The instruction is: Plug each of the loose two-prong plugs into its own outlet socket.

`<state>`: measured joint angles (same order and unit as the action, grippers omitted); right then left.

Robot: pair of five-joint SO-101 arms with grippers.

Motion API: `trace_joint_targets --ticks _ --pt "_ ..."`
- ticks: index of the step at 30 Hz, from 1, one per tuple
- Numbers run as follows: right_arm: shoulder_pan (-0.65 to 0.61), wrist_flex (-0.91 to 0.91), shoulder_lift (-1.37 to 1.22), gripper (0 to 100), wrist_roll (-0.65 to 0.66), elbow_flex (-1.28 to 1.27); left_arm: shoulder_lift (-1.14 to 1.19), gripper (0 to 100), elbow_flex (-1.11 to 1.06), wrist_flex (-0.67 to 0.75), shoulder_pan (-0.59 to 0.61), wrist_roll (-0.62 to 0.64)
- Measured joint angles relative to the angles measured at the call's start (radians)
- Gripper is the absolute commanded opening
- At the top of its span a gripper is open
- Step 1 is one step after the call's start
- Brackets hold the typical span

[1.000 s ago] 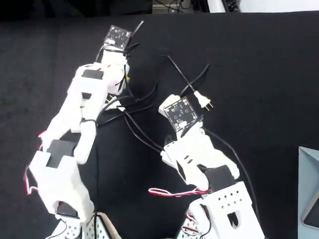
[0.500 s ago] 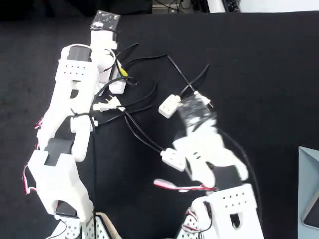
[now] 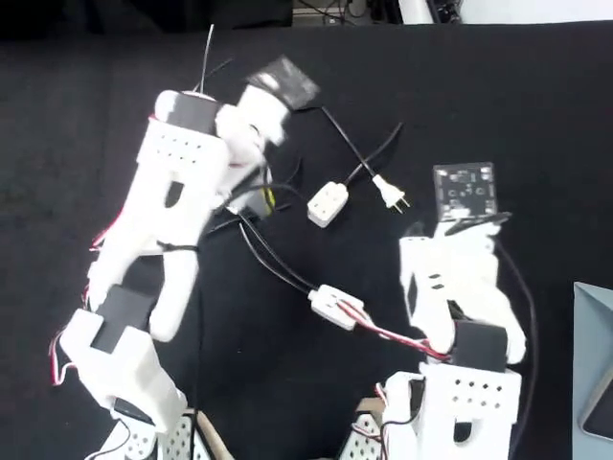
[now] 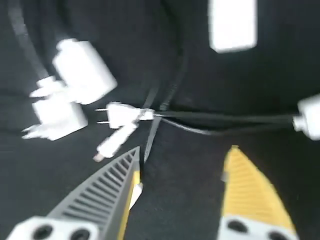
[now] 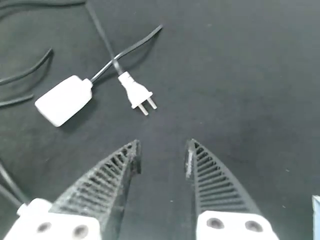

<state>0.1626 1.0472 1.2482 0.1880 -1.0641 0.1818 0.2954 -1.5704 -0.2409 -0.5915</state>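
It looks like a robotics lab: a black-draped worktop [image 3: 556, 125] carries a white left arm [image 3: 163, 240] and right arm [image 3: 460, 287] with bare wires [image 3: 388, 335], and cables [image 3: 326, 11] lie behind.

You've a white two-prong plug [image 3: 390, 195] lying flat, unplugged, mid-frame; white outlet socket [image 3: 327, 204] just left, apart.

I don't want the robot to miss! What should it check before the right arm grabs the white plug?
1. Right gripper open: ok, its fingers are apart.
2. White plug within sight: ok, it lies on the table ahead of the fingers, untouched.
3. Plug loose from the socket block: ok, they lie side by side, apart.
4. Both prongs showing: ok.
5. Left gripper out of the way: ok, it is open above a second plug.
6. Second plug free of the cords: cannot tell.
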Motion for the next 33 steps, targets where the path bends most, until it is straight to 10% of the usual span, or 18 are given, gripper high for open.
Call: trace_joint_targets --ticks 33 --pt "0.032 0.000 0.000 15.2 0.000 0.006 -0.048 19 -0.815 0.753 -0.261 -0.078"
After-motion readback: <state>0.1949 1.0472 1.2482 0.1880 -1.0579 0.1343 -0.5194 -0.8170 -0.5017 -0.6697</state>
